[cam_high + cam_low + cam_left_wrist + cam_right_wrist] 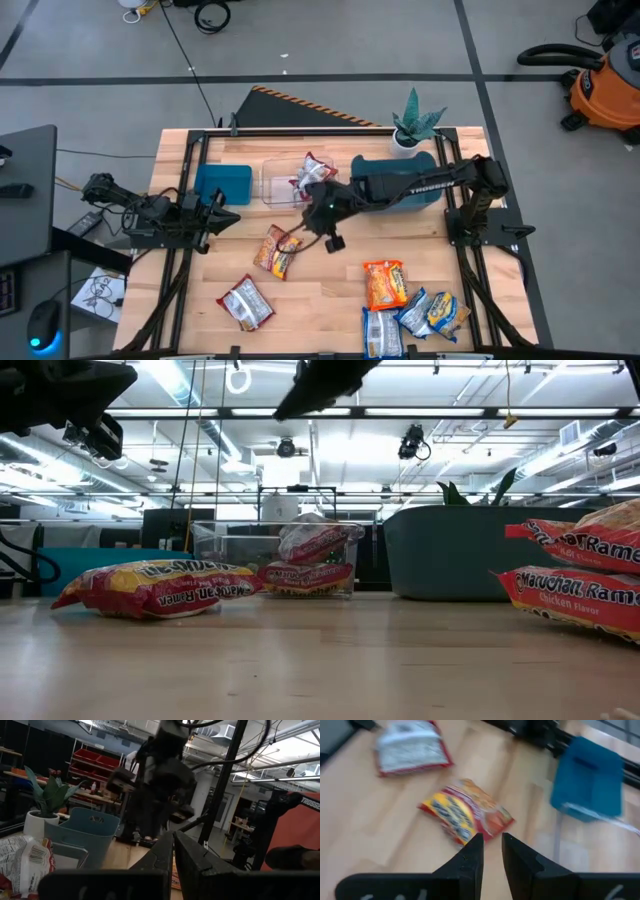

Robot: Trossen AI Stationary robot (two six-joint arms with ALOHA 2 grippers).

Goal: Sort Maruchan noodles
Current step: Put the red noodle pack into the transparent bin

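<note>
Industrial lab or workshop: concrete floor, shop vacuum (603,82), red storage shelving (94,764), exposed ceiling lights.

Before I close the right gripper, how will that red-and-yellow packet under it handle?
The red-and-yellow packet looks light: it lies flat on the table. Its glossy, crinkled wrapper may slip or slide under the right gripper. The noodle block inside would likely crack if squeezed hard.

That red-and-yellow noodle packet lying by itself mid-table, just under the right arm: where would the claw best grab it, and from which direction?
Probably from straight above, pinching across the narrow width of the packet. It lies flat and apart from the others, with bare table all round, so fingers can slip down either long side. Its crinkly end seams look too thin to hold. The right gripper hangs close beside it, empty.
</note>
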